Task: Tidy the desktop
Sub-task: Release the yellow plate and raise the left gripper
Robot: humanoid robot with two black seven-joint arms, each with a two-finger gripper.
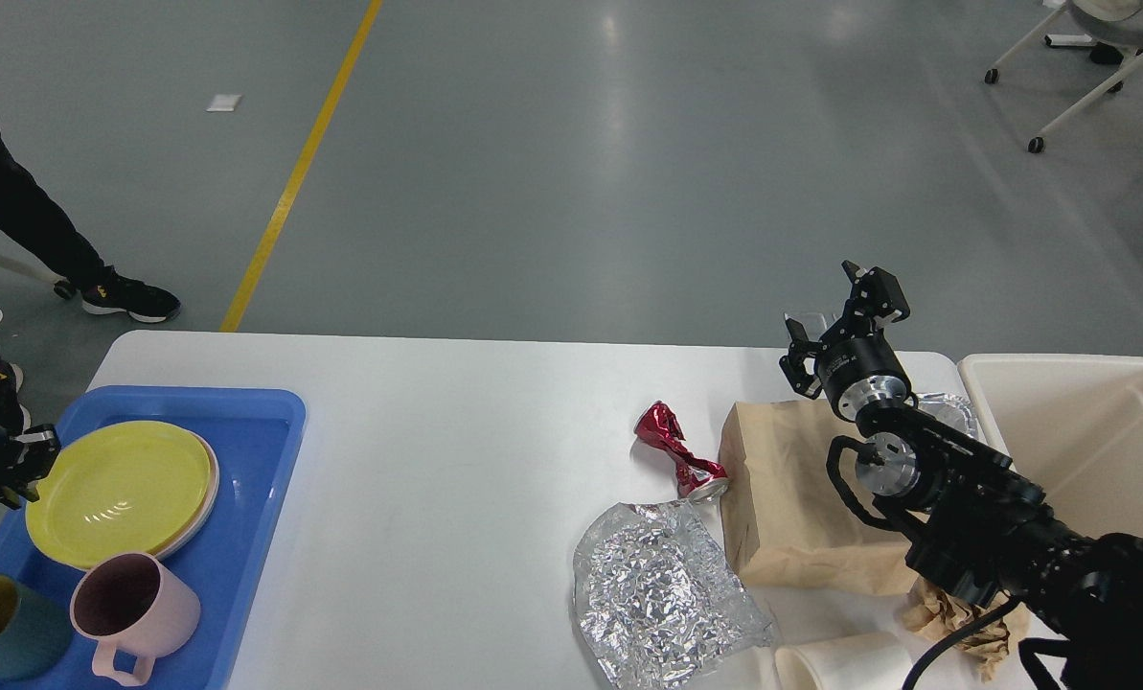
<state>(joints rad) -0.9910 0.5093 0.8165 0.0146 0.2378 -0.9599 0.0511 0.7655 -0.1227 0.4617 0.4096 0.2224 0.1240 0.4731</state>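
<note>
The white desktop (437, 431) fills the lower view. On its left a blue tray (255, 450) holds a yellow plate (121, 489) lying flat on a pink plate (211, 474). My left gripper (27, 467) is at the yellow plate's left rim, its fingers opening to let go of the edge. My right gripper (825, 305) is raised above the far right of the desktop, open, over a brown paper bag (791, 498). A crushed red can (678, 452) and a crumpled foil sheet (662, 594) lie left of the bag.
A pink mug (130, 604) and a teal mug (1, 623) stand at the tray's front. A cream bin (1088, 441) sits at the right edge. A white paper cup (849, 661), crumpled brown paper (945, 609) and a foil dish (949, 412) lie near my right arm. A person's shoe (130, 297) is on the floor at the back left.
</note>
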